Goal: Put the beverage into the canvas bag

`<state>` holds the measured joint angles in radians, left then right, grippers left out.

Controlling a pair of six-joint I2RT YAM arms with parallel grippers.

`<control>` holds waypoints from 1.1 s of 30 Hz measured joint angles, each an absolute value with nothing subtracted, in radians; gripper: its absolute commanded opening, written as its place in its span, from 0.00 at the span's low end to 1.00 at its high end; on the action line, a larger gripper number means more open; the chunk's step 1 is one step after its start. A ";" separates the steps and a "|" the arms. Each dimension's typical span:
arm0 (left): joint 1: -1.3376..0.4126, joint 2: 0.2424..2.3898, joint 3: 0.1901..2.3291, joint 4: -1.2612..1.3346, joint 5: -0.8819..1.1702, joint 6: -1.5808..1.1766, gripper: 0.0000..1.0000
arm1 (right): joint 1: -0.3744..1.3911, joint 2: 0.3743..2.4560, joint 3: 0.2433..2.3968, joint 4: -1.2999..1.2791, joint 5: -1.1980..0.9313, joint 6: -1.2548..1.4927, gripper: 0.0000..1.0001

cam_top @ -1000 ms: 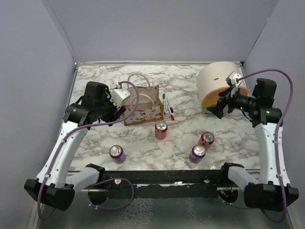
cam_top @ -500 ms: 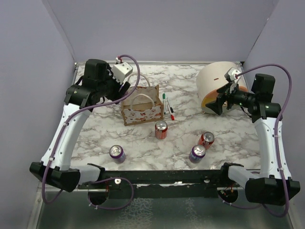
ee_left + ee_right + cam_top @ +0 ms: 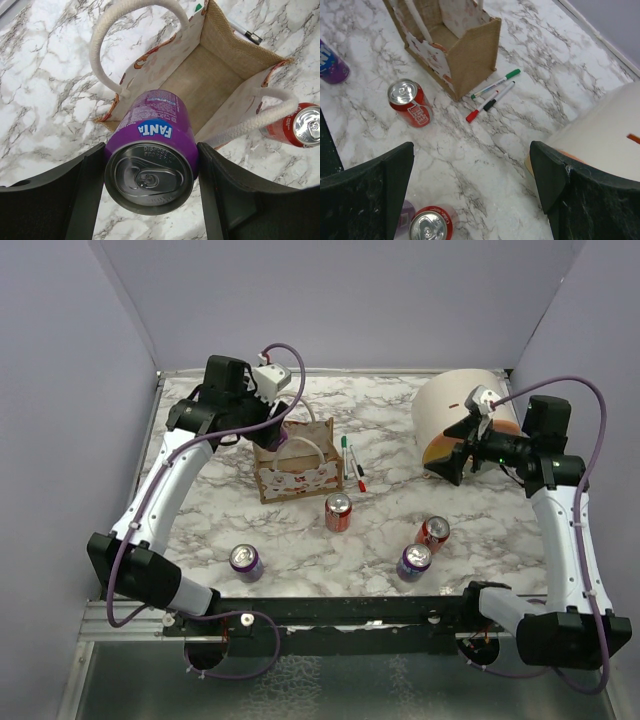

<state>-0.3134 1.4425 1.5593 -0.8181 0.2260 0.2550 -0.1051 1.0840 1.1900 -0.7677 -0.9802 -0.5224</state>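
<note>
My left gripper [image 3: 150,172] is shut on a purple Fanta can [image 3: 150,145], one finger on each side of it. It holds the can tilted in the air just above the near rim of the open canvas bag [image 3: 235,47]. The bag is brown with white rope handles and stands upright and empty. In the top view the left gripper [image 3: 268,436] hangs over the back left of the bag [image 3: 297,478]. My right gripper [image 3: 450,464] is open and empty, held above the table by the cream container; its jaws are wide apart in the right wrist view [image 3: 472,185].
On the table stand a red can [image 3: 338,511], a second red can [image 3: 433,532] and two purple cans [image 3: 414,561], [image 3: 245,561]. Markers [image 3: 352,465] lie right of the bag. A cream dome container [image 3: 455,410] with an orange rim stands at the back right.
My left arm has risen and swung toward the back and right with the purple can, from beside the bag's left side to above its opening. The right arm has barely moved.
</note>
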 measured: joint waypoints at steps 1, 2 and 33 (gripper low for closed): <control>-0.313 1.446 1.559 -0.813 0.230 0.252 0.00 | -0.098 1.086 1.190 -0.771 -0.995 -0.533 0.96; -0.313 1.448 1.559 -0.808 0.237 0.247 0.00 | -0.086 1.090 1.190 -0.773 -1.007 -0.545 0.94; -0.279 1.581 1.559 -0.786 0.314 0.188 0.00 | 0.577 1.721 1.382 -0.133 -0.927 -0.384 0.55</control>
